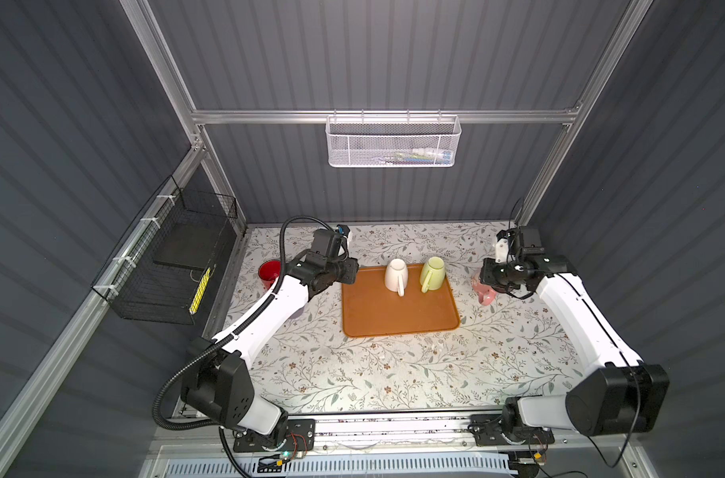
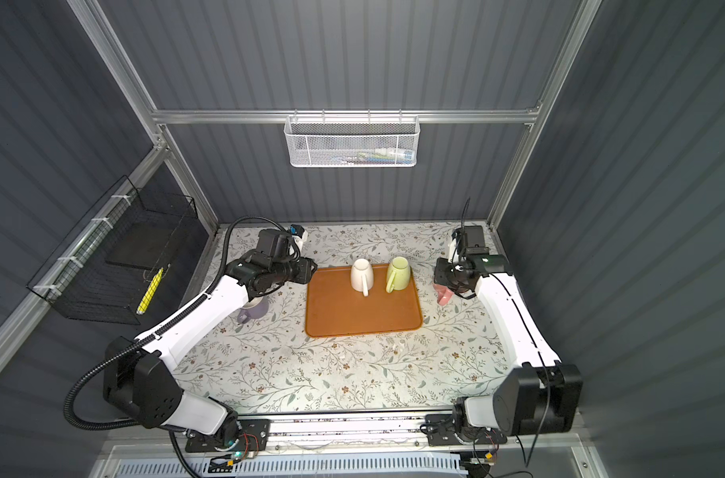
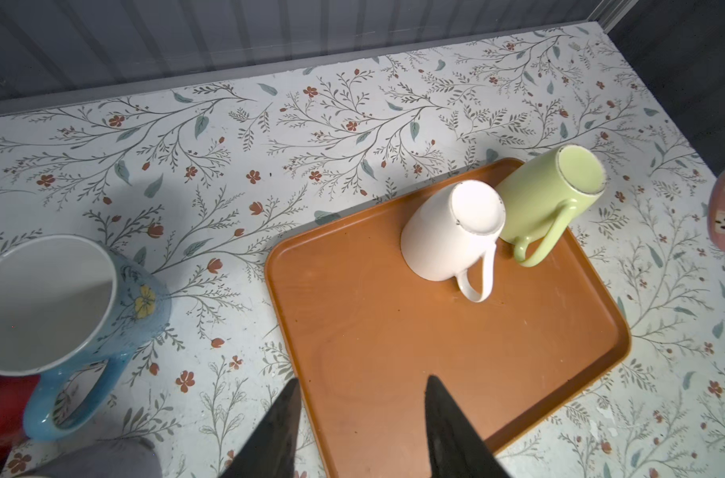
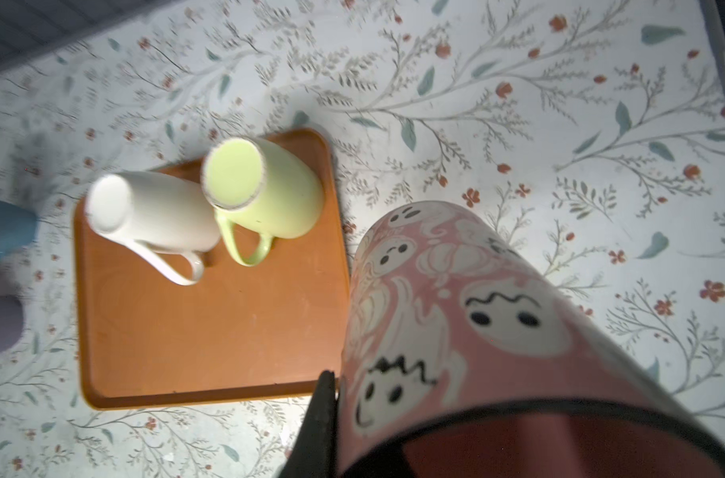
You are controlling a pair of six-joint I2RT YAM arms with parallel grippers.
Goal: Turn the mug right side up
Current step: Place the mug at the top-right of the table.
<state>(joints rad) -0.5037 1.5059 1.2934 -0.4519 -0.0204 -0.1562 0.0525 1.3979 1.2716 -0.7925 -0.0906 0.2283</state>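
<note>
A pink mug (image 4: 455,314) printed with white ghosts is held by my right gripper (image 4: 352,397), shut on its rim. One finger (image 4: 325,397) presses the outside wall; the other is hidden inside. The mug is tilted, its black-edged mouth toward the wrist camera and its base pointing away. In both top views it shows just under the right gripper (image 1: 488,278) as a pink mug (image 1: 486,294), right of the tray; also pink mug (image 2: 444,296). My left gripper (image 3: 362,387) hangs open over the tray's far-left corner with nothing between its fingers.
An orange tray (image 1: 393,318) holds a white mug (image 1: 396,275) and a green mug (image 1: 433,273), both upside down at its far edge. Left of the tray stand a blue mug (image 3: 63,306), upright, a red mug (image 1: 269,273) and a purple mug (image 2: 253,312) under the left arm.
</note>
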